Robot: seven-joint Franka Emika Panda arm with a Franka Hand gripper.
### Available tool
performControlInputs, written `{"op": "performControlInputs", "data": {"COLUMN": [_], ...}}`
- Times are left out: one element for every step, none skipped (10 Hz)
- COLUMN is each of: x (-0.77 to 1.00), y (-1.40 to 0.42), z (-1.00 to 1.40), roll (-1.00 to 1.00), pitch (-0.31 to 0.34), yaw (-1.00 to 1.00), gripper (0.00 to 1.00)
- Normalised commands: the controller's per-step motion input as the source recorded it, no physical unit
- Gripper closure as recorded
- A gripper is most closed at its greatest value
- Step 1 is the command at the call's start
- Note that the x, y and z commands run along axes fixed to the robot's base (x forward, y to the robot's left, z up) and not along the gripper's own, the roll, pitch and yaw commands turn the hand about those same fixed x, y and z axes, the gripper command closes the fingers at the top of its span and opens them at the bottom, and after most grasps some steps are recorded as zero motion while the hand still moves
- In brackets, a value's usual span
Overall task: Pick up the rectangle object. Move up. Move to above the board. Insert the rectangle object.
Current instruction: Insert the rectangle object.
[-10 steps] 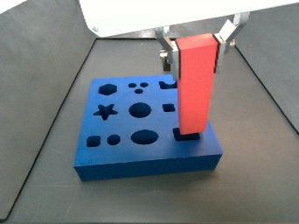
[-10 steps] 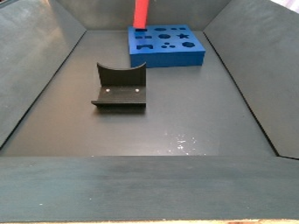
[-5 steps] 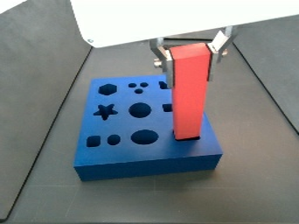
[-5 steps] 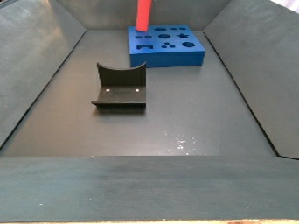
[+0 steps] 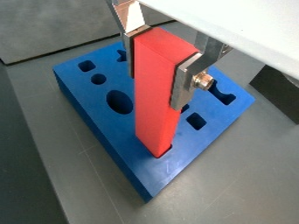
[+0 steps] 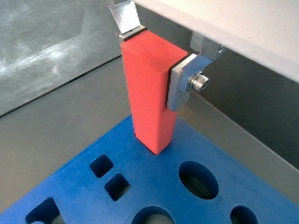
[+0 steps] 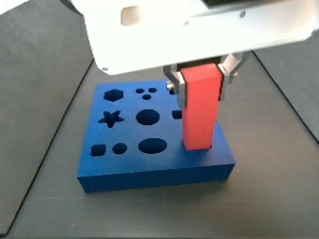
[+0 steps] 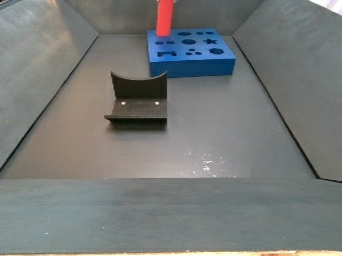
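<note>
Wrist view: gripper (image 5: 160, 54) upright, seemingly clamping rectangle object (image 5: 156, 101)

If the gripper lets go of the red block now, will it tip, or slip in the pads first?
Likely stiff: the rectangle object shows no bend where the gripper clamps it near the top. Its smooth matte faces probably resist slipping. Tall and slim, upright, with its lower end at the board, it would probably tip if released before it is seated.

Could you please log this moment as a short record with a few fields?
gripper: shut on the red block, above the blue board
red block: upright, lower end at the board's top near one edge
blue board: on the tray floor, cut-outs open
dark block: on the floor, apart from the board
insertion: depth cannot be told
</note>
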Motion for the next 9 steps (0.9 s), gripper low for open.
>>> {"op": "performControlInputs", "data": {"x": [0.05,0.00,0.03,0.05,0.10,0.14,0.14,0.13,0.11], "y": [-0.04,0.00,0.03,0.10,0.11,0.00,0.00,-0.01,-0.04], "z": [-0.54,-0.08,-0.26,-0.46,-0.51,-0.60,-0.39,-0.22,-0.36], "roll": [0.14,0.00,-0.48,-0.68,-0.64,-0.32,-0.13,0.00,0.03], "pitch": [-0.049,0.000,0.006,0.046,0.069,0.174,0.174,0.151,0.180], "yaw": [0.00,0.00,-0.03,-0.04,0.00,0.00,0.00,0.00,0.00], "gripper": [1.00,1.00,1.00,1.00,1.00,1.00,1.00,1.00,1.00]}}
